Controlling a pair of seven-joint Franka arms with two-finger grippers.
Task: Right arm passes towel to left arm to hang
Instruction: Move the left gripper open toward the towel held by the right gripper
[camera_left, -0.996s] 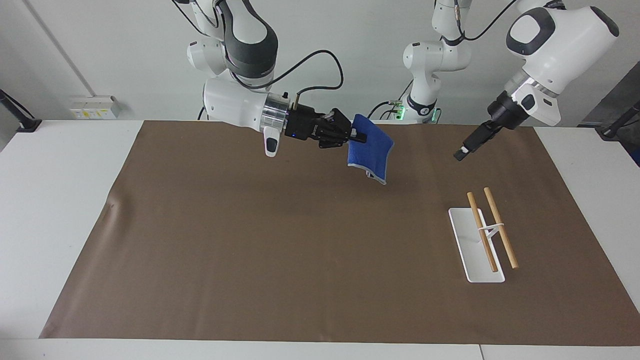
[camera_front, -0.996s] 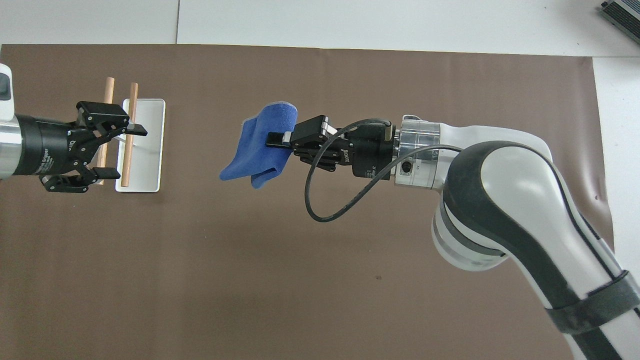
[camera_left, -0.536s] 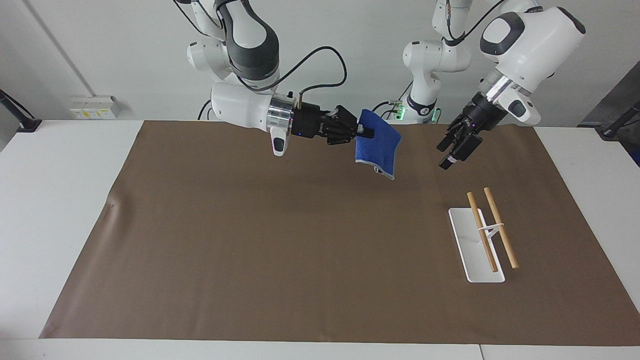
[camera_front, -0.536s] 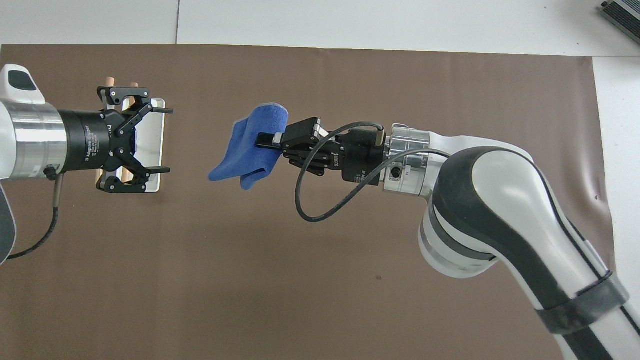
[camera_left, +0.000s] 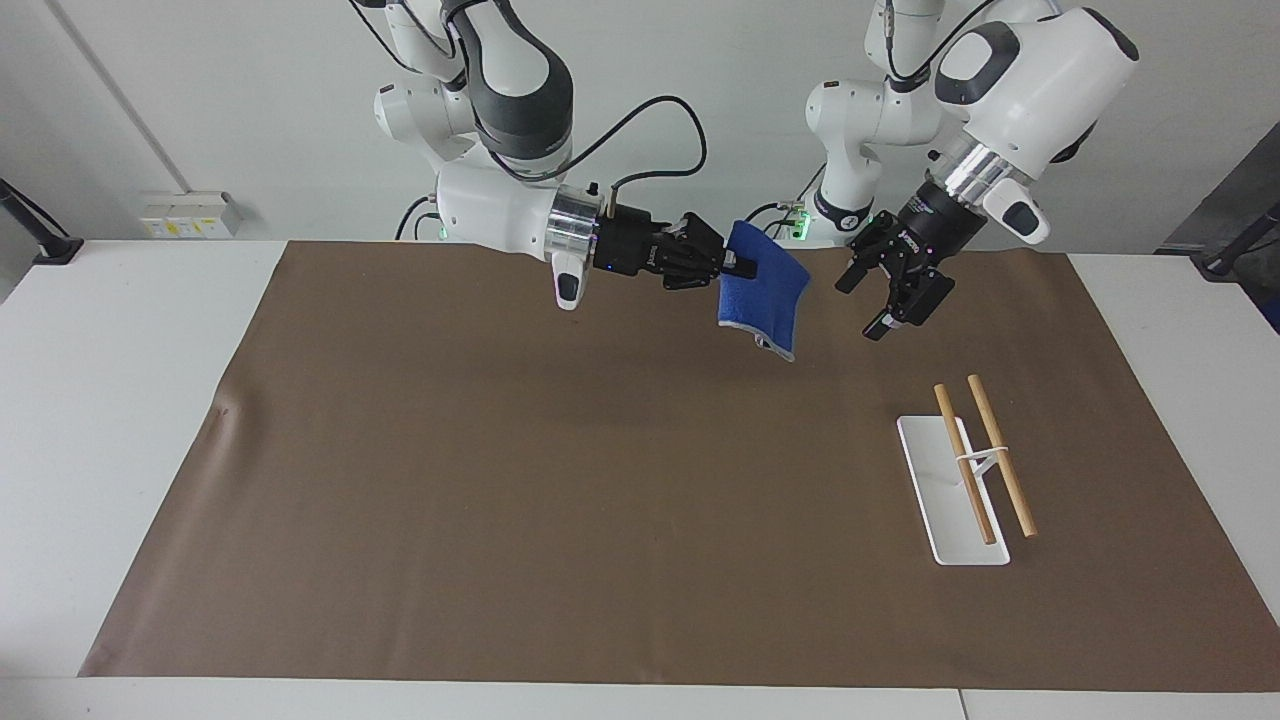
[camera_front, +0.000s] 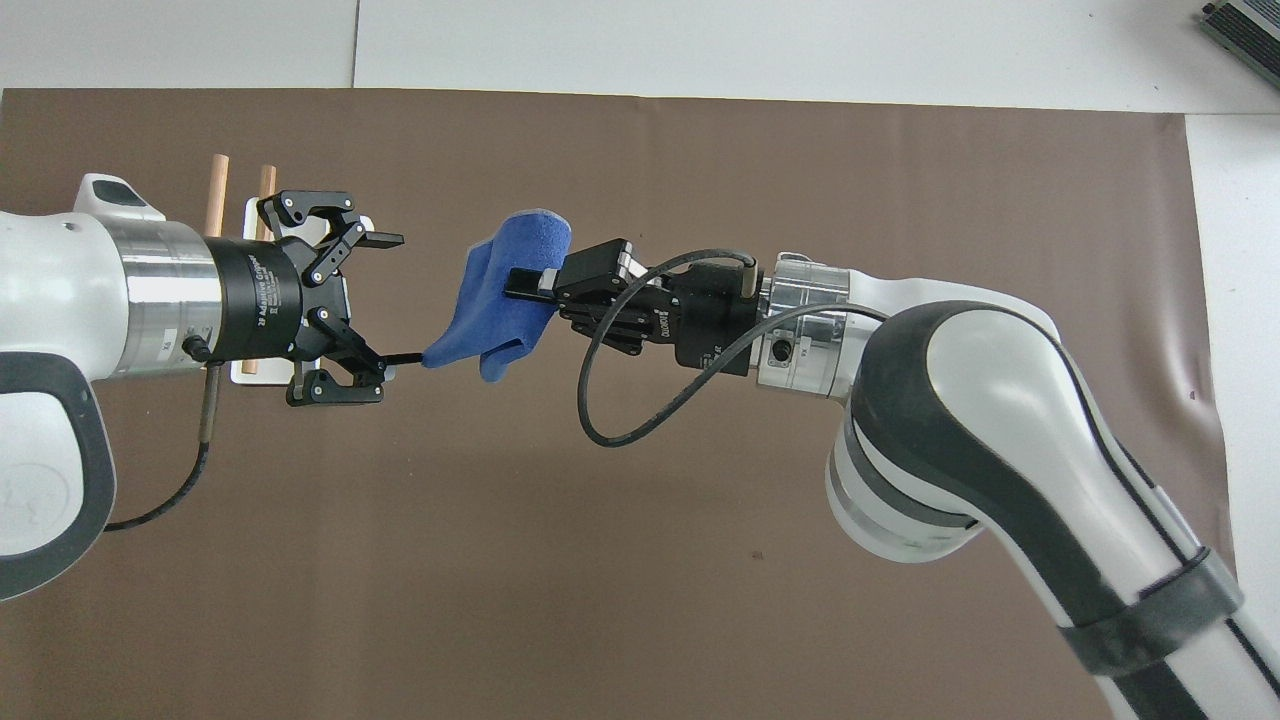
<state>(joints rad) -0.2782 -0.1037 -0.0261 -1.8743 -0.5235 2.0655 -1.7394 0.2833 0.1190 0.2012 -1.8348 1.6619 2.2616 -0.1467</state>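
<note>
My right gripper (camera_left: 738, 263) (camera_front: 522, 284) is shut on the upper edge of the blue towel (camera_left: 762, 300) (camera_front: 500, 300) and holds it in the air over the brown mat; the towel hangs folded below the fingers. My left gripper (camera_left: 868, 303) (camera_front: 392, 298) is open, also in the air, and points at the towel from the left arm's end of the table. In the facing view a clear gap lies between its fingertips and the cloth. In the overhead view one fingertip (camera_front: 405, 355) lines up with the towel's hanging corner.
A brown mat (camera_left: 560, 500) covers the table. A white rack base (camera_left: 925, 470) with two wooden rods (camera_left: 998, 455) stands toward the left arm's end, farther from the robots than the grippers; in the overhead view the left wrist covers most of it (camera_front: 215, 185).
The left arm has swung in from its end of the table and turned its open gripper toward the towel. The right gripper has carried the towel a little toward the left arm.
</note>
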